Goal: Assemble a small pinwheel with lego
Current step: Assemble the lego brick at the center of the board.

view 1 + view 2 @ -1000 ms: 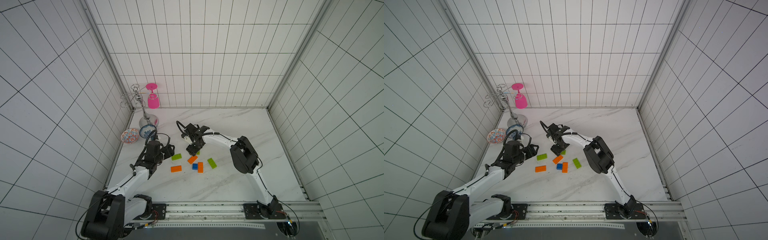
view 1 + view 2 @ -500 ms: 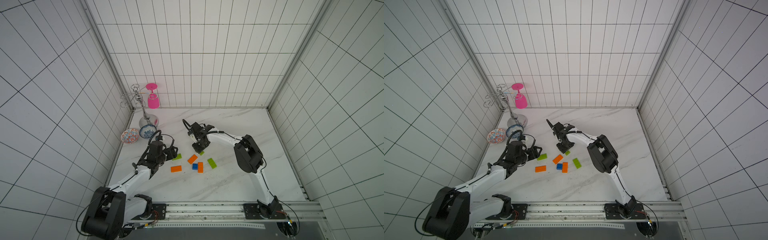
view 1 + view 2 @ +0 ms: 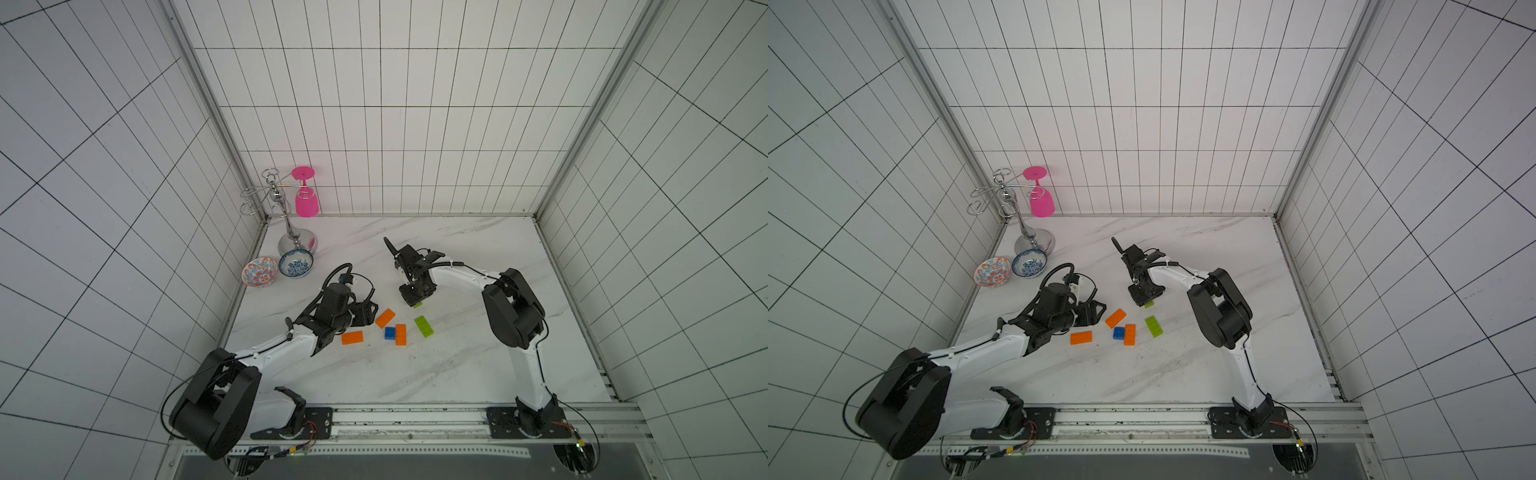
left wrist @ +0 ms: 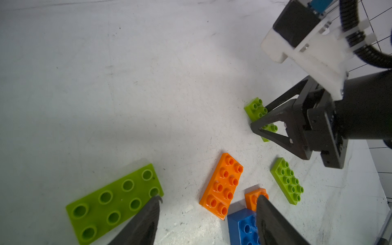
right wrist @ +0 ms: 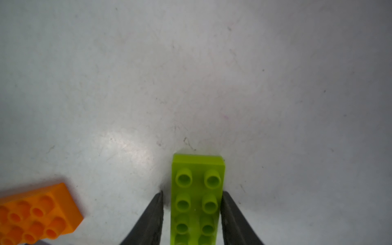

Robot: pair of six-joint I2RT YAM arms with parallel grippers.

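Loose lego lies mid-table in both top views: three orange bricks (image 3: 385, 318) (image 3: 352, 337) (image 3: 400, 334), a blue square brick (image 3: 390, 333) and a lime-green brick (image 3: 423, 325). My right gripper (image 5: 192, 192) points down at another lime-green brick (image 5: 198, 184) that lies flat on the table, closing on its two long sides. One end of this brick shows in a top view (image 3: 1149, 304). My left gripper (image 4: 209, 197) hovers open with nothing held. One of its fingertips (image 4: 157, 199) is at the corner of a third lime-green brick (image 4: 114, 203), the other over the blue brick (image 4: 244, 227).
Two patterned bowls (image 3: 259, 272) (image 3: 296, 263) sit at the left wall. A chrome glass rack (image 3: 286, 216) with a pink glass (image 3: 306, 199) stands in the back left corner. Tiled walls close three sides.
My right gripper shifted slightly right and its jaws narrowed around the lime-green brick. My left gripper moved right toward the bricks and now covers the third green brick in the top views.
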